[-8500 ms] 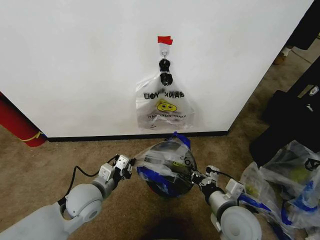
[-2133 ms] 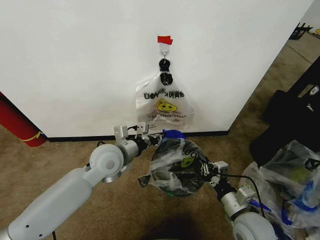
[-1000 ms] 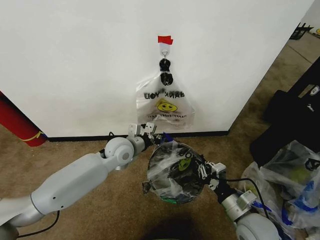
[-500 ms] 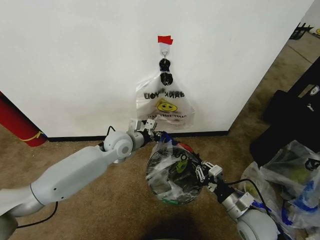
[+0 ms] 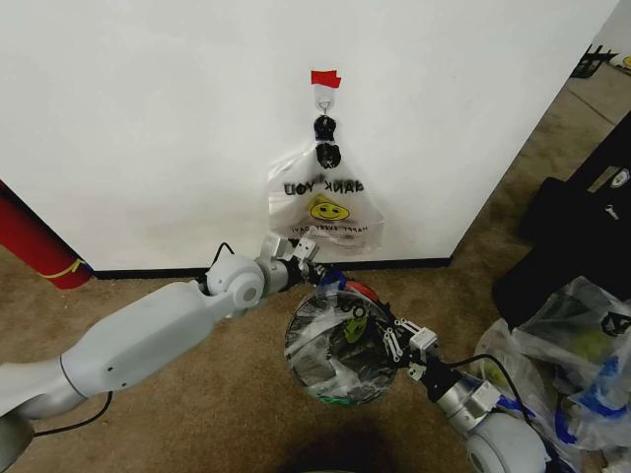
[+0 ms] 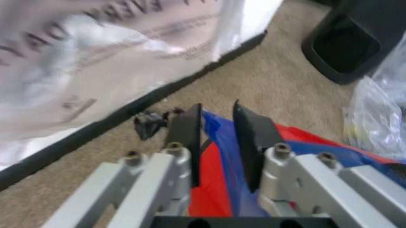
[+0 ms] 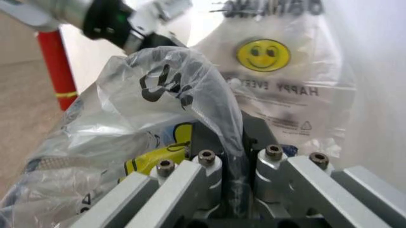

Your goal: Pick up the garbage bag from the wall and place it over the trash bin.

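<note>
A plain white wall (image 5: 148, 118) fills the upper part of the head view, ending in a black baseboard (image 5: 148, 271) where it meets tan carpet (image 5: 118, 296). A red strip of tape (image 5: 324, 78) sits high on the wall above a small metal hook (image 5: 322, 97). At the left edge a red post (image 5: 30, 241) stands on the carpet against the wall. Past the wall's right corner, dark furniture (image 5: 582, 217) stands at the right edge.

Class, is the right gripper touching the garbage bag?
Touching. In the right wrist view, the right gripper pinches a fold of the garbage bag between its fingers.
</note>
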Motion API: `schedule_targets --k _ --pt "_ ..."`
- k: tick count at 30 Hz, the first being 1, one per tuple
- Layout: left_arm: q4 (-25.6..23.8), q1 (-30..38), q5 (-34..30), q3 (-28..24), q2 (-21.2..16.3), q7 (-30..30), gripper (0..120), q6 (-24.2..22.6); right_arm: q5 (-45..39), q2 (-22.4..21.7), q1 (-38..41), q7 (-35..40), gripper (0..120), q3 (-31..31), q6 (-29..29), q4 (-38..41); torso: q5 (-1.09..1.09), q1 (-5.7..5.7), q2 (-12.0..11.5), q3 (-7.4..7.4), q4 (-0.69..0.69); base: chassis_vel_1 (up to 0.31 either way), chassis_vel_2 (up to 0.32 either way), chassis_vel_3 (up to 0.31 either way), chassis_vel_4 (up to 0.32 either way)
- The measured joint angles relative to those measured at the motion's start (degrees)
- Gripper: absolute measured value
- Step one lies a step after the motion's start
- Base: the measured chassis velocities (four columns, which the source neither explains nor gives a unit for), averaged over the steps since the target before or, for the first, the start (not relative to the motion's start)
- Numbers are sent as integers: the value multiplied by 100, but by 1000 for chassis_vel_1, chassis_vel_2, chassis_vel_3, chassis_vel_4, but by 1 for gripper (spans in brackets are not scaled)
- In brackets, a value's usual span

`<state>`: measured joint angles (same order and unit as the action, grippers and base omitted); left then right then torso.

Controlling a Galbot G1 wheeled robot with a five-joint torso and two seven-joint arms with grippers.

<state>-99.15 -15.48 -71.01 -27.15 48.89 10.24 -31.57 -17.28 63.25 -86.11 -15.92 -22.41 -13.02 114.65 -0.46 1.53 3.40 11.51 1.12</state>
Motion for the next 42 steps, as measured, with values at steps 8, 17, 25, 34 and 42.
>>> schedule_targets --k 8,17,25,34,42 --pt "-710 -505 -58 536 -411 353 56 -357 -556 171 85 300 1 46 182 -53 1 0 0 0 -2 0 0 0 0" --pt "-2009 -1710 -118 1945 -627 1190 86 240 -1671 621 -5 900 1 63 516 93 1 -1 0 -1 -3 0 0 0 0" --pt "-2840 -2483 161 2183 -542 1416 82 585 -2059 1361 -250 1255 1 -134 550 224 0 0 0 0 5 0 0 0 0" --pt "-3622 -3435 983 2337 -526 1444 50 473 -1887 1697 -163 1325 1 -50 549 184 0 -1 -1 0 -1 0 0 0 0" --pt "-3707 -3357 1017 2032 -362 1655 20 145 -1630 1662 -310 1317 1 -79 459 251 1 0 -1 0 -1 0 0 0 0"
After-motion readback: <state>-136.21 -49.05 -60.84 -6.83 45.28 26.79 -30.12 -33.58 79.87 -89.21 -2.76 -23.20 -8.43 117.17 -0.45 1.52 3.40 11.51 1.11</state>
